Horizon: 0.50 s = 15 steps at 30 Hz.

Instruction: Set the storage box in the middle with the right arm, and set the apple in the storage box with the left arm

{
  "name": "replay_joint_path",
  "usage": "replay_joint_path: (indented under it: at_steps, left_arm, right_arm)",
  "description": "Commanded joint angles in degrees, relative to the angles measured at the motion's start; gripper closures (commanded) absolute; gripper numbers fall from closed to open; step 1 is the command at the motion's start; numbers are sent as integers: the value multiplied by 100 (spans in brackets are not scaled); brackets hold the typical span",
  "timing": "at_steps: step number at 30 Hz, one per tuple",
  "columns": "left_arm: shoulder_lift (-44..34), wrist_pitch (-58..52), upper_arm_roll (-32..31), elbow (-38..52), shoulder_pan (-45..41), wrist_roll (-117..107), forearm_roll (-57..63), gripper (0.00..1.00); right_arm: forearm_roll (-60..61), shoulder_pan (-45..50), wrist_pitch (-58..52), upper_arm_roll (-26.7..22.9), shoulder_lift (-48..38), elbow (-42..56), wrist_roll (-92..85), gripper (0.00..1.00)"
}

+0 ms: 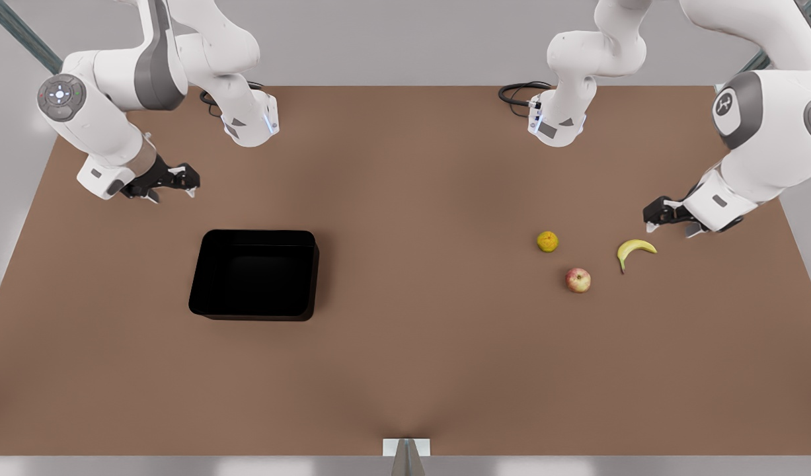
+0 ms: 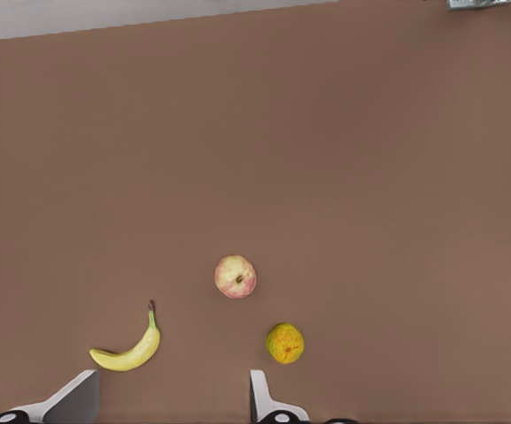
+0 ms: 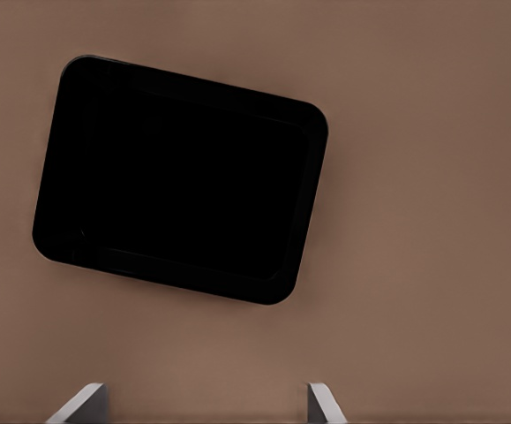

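The black storage box (image 1: 254,274) sits on the brown table at the front view's left, and it lies empty in the right wrist view (image 3: 181,181). My right gripper (image 1: 177,182) hovers open behind it, apart from it, its fingertips (image 3: 86,399) spread wide around my right gripper's midpoint (image 3: 204,402). The red-yellow apple (image 1: 578,279) lies at the front view's right; the left wrist view shows the apple (image 2: 236,276) too. My left gripper (image 1: 656,218) hangs open above the table near the fruits, holding nothing, with my left gripper's midpoint (image 2: 171,393) short of the apple.
A small orange-yellow fruit (image 1: 547,241) and a yellow banana (image 1: 635,250) lie close to the apple. Both arm bases stand at the table's far edge. Bare brown table (image 1: 418,264) spans the middle between box and fruits.
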Motion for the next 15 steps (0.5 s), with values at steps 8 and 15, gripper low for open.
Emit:
replay_joint_path:
  at_steps: [8, 15]
  left_arm:
    - [593, -501, 18, -177, 104, -4244, -702, 0]
    - [2219, 308, 361, -71, 385, -6118, -4068, 0]
  right_arm:
    - [7, -439, 412, 0, 1537, 598, 334, 0]
    - [894, -580, 1027, -9, 3032, 1512, 378, 0]
